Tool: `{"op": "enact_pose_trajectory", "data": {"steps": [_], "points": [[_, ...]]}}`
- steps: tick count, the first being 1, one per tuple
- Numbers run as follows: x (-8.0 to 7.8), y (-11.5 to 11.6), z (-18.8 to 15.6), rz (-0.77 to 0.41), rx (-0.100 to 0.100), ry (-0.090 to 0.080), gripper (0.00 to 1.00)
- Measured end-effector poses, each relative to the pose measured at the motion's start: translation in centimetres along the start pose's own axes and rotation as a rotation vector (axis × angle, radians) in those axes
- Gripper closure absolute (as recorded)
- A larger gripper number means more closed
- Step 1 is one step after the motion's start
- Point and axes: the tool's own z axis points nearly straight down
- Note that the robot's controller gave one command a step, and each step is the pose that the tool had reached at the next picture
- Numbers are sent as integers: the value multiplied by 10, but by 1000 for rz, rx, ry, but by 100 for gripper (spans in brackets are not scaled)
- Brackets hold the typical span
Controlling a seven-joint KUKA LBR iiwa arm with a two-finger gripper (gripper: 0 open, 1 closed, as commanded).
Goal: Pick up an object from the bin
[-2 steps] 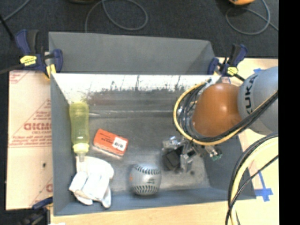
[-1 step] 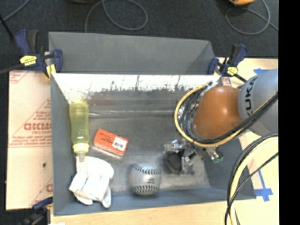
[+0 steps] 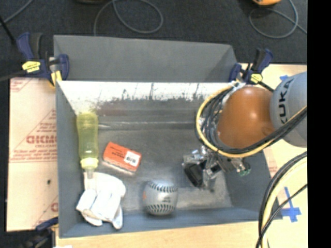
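Bottle far left, cloth before it, box beside, ball left of claw.

Dark speckled floor under thin looping cables.

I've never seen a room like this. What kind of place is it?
Probably a robot lab or test bench: a robot arm reaches into a grey metal bin of loose things, like a grey ball and an orange box.

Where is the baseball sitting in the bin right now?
In the camera view, the baseball lies at the lower centre of the bin by the near wall, between the white cloth bundle to its left and the gripper to its right.
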Motion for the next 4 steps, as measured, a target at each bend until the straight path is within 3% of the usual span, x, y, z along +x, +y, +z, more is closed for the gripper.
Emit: {"op": "enact_pose_trajectory", "data": {"steps": [1,2,3,4], "points": [[-1,2,-54,-16,1,-1,100],[13,-1,-76,-77,8,-11,100],[19,6,-82,-51,-6,8,100],[18,-18,-100,-81,4,-9,100]]}}
